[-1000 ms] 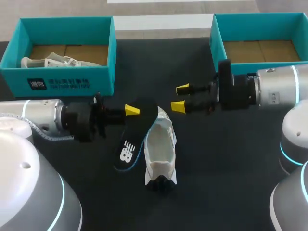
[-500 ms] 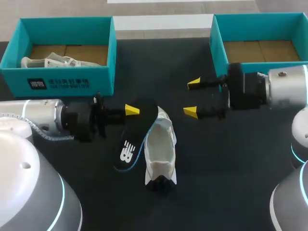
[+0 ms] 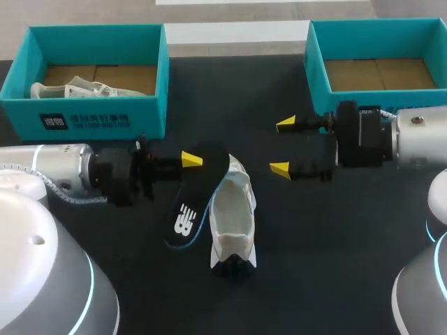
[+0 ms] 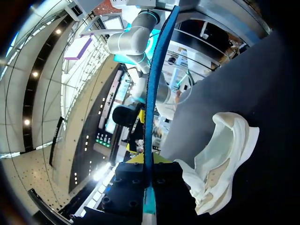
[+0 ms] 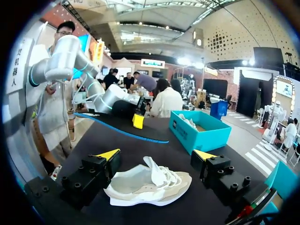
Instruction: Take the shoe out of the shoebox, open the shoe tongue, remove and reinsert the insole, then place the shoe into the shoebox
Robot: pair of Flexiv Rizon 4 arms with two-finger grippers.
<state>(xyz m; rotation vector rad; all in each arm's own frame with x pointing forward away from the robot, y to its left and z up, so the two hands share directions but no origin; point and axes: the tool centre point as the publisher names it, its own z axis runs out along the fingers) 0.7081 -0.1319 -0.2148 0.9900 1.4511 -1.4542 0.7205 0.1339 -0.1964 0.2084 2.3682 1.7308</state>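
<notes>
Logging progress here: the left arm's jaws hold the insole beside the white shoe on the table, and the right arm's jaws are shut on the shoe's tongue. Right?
No. The head view shows the right arm's jaws open, clear of the shoe, gripping nothing. The left arm's jaws do hold the insole beside it.

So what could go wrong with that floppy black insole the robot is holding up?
The left gripper pinches the black, blue-edged insole only at one end, so it might sag or slip out.
The white shoe lies loose on the black table, and the open right gripper isn't touching it, so pushing the insole back could shove it away.
</notes>
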